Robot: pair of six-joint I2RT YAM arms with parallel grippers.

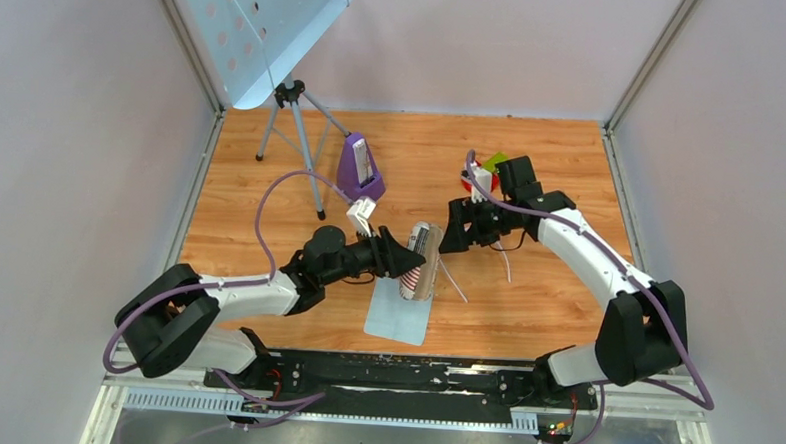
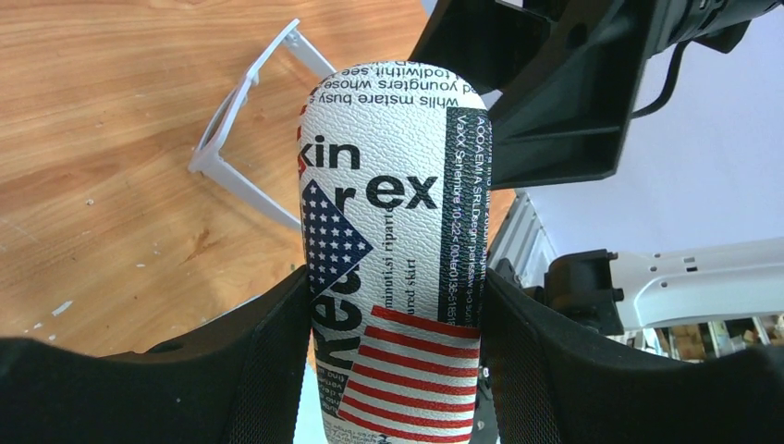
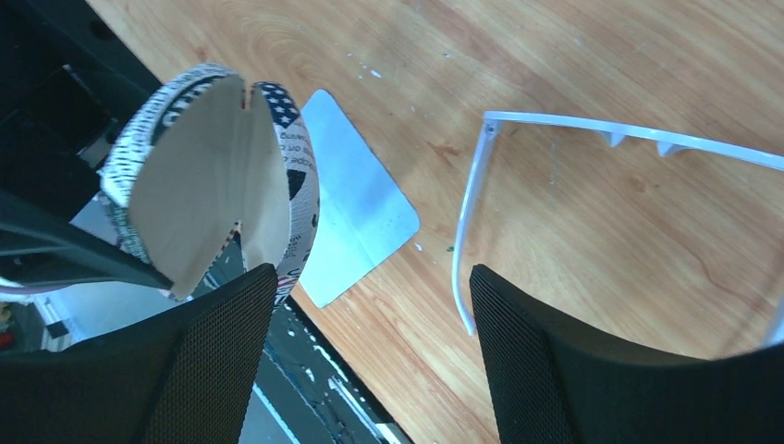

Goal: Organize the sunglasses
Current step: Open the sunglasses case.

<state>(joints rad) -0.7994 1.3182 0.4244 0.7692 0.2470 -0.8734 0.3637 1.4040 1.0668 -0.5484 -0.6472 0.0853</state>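
Observation:
My left gripper [image 1: 405, 258] is shut on the cylindrical flag-printed case [image 1: 422, 260] and holds it over the far end of the light blue cloth [image 1: 399, 313]. In the left wrist view the case [image 2: 393, 213] sits tight between both pads. The sunglasses [image 1: 479, 263], with a thin white frame and slim arms, lie unfolded on the wood just right of the case. They also show in the left wrist view [image 2: 242, 125]. My right gripper [image 1: 453, 231] is open and empty, hovering between the case's end [image 3: 211, 190] and the sunglasses [image 3: 467, 222]. The cloth also shows in the right wrist view [image 3: 356, 208].
A purple wedge-shaped object [image 1: 359, 168] stands at the back centre, a small tripod [image 1: 292, 112] to its left under a perforated panel. A red and green object [image 1: 489, 166] sits behind the right arm. The table's middle lies below the right gripper.

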